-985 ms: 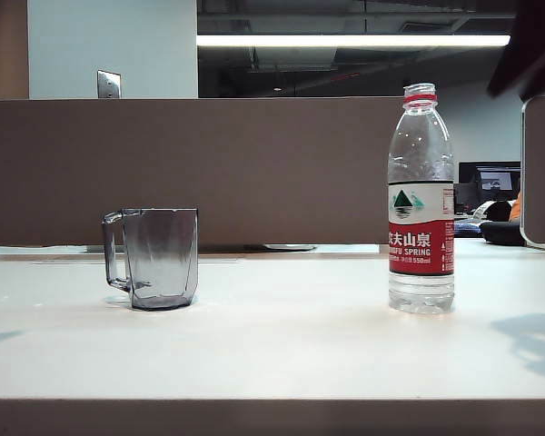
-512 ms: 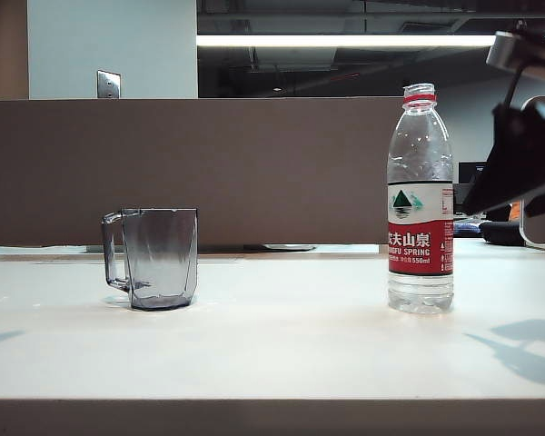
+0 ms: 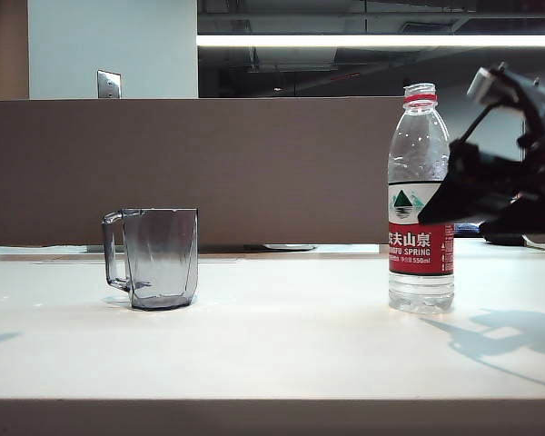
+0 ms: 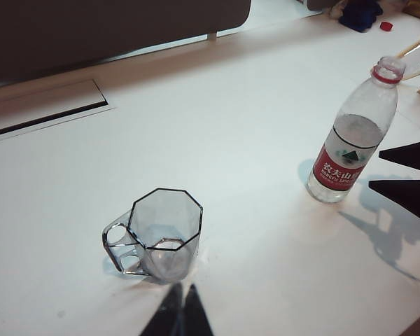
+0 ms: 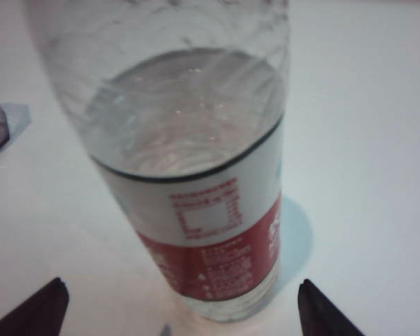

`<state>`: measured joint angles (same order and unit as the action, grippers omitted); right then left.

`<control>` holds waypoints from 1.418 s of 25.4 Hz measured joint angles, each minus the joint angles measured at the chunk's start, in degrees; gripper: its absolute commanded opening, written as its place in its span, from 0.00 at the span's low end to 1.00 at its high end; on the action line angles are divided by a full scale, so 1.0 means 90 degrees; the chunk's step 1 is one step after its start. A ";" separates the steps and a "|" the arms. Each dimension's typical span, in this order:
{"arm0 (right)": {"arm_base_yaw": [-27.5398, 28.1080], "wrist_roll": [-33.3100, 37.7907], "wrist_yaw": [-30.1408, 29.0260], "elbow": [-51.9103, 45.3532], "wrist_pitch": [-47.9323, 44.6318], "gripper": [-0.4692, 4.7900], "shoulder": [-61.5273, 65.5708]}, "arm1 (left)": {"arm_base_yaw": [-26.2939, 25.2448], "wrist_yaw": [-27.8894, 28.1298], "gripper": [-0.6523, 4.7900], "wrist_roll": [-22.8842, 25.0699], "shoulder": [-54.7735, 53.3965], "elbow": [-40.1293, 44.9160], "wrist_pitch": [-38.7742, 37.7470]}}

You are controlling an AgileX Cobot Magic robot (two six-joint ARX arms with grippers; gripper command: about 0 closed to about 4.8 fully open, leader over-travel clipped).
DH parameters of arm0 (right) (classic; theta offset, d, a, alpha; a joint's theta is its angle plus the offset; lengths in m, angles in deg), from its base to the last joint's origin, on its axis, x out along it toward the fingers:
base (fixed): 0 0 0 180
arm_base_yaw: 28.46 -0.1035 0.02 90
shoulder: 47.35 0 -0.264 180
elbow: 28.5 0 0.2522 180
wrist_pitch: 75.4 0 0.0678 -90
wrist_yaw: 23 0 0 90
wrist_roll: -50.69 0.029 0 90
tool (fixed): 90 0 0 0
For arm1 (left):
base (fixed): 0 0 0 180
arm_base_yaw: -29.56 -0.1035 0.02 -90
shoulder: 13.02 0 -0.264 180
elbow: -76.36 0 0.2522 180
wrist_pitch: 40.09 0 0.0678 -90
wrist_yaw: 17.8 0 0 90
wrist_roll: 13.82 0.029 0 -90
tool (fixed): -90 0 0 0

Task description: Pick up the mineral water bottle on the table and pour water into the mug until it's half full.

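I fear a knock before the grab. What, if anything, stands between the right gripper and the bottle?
Nothing visible. The right gripper is open, its fingertips apart on either side of the mineral water bottle, bare table around it.

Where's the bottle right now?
The mineral water bottle stands upright on the table, right side of the exterior view, well right of the mug.

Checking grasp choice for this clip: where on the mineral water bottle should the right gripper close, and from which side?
Probably the labelled middle of the mineral water bottle, approached level from the right of the exterior view. It stands upright and uncapped on the table, so a side grip keeps the mouth free for pouring. The right gripper is open, fingertips either side. The left gripper hangs shut near the mug.
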<state>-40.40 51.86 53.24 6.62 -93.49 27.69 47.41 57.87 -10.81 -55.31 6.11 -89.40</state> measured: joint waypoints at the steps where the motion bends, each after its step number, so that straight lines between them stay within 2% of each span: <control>1: 0.0000 0.0024 0.0000 0.0000 -0.0153 1.00 0.0138 | 0.0000 0.0000 0.11 0.0000 0.0000 0.0000 -0.0024; 8: 0.0000 0.0121 -0.0046 0.0117 -0.1326 1.00 0.0867 | 0.0000 0.0000 0.11 0.0000 0.0000 0.0000 -0.0187; 17: -0.0002 0.0182 -0.0051 0.0860 -0.1379 1.00 0.1520 | 0.0000 0.0000 0.11 0.0000 -0.0002 0.0000 -0.0187; 26: -0.0002 0.0182 -0.0051 0.0899 -0.1367 1.00 0.1795 | 0.0000 0.0002 0.11 0.0000 -0.0002 0.0000 -0.0187; 36: -0.0005 0.0182 -0.0080 0.0899 -0.1375 0.73 0.1800 | 0.0000 0.0002 0.11 0.0000 -0.0002 0.0000 -0.0187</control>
<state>-40.45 53.50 52.52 14.71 -105.87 43.89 47.41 57.89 -10.81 -55.33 6.11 -91.08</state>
